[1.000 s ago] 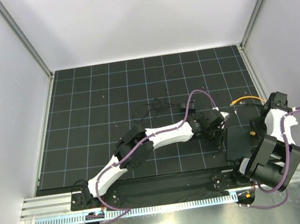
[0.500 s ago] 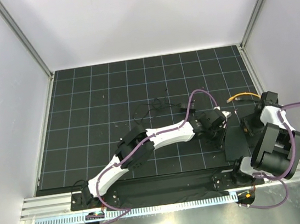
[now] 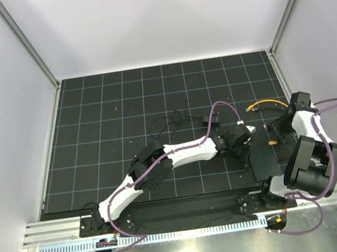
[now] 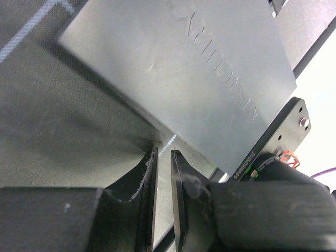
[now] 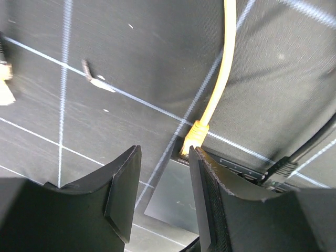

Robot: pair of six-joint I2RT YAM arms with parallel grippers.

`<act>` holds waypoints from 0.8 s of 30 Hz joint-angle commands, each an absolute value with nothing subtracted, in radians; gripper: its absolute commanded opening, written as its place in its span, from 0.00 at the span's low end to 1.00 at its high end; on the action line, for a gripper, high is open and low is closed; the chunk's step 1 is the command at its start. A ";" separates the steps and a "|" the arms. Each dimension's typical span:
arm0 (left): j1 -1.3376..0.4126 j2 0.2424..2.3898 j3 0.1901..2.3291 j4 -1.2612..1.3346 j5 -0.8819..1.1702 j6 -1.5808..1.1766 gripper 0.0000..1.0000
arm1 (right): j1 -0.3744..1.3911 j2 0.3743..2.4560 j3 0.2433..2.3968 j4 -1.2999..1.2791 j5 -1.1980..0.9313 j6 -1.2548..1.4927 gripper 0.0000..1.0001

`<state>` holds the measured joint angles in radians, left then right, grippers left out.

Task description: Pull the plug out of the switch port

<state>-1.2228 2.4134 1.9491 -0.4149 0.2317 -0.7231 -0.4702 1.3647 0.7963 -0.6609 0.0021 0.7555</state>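
Note:
The switch is a flat black box [image 3: 263,160] on the mat; the left wrist view shows its lid [image 4: 178,79]. A yellow plug [image 5: 193,134] on a yellow cable [image 3: 268,103] sits in a port at the corner of the box's far edge [image 5: 181,157]. My right gripper [image 5: 165,157] is open, low over that corner, with the plug just beyond its right fingertip [image 5: 202,173]. In the top view it [image 3: 279,131] is at the box's far right end. My left gripper [image 4: 163,163] is shut with a thin gap, empty, at the box's left side [image 3: 246,147].
A second black cable [image 5: 281,168] runs into the same edge further right. Thin black wires with a small adapter block [image 3: 208,119] lie left of the yellow cable. The right wall post [image 3: 279,68] stands close to my right arm.
My right arm has swung left and forward, bringing its gripper over the box's far edge. The yellow cable has shifted left and the box has turned slightly. The left arm barely moved.

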 commanded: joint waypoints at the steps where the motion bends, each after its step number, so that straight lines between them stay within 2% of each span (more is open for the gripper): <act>1: -1.224 2.323 1.918 -0.407 0.218 -0.703 0.20 | -0.465 1.286 0.847 -0.703 0.075 0.693 0.50; 12: -1.224 2.157 1.787 -0.408 0.190 -0.687 0.26 | -0.524 1.221 0.761 -0.684 0.035 0.704 0.51; 17: -1.224 2.149 1.796 -0.388 0.198 -0.681 0.30 | -0.681 1.122 0.634 -0.594 -0.110 0.684 0.54; 24: -1.224 2.203 1.868 -0.367 0.221 -0.680 0.31 | -0.768 1.055 0.471 -0.451 -0.310 0.710 0.58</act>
<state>-1.2228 2.1952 1.8072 -0.4099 0.2028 -0.6968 -0.7376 1.0653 0.5129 -0.5549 -0.1677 0.7033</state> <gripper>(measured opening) 0.306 0.582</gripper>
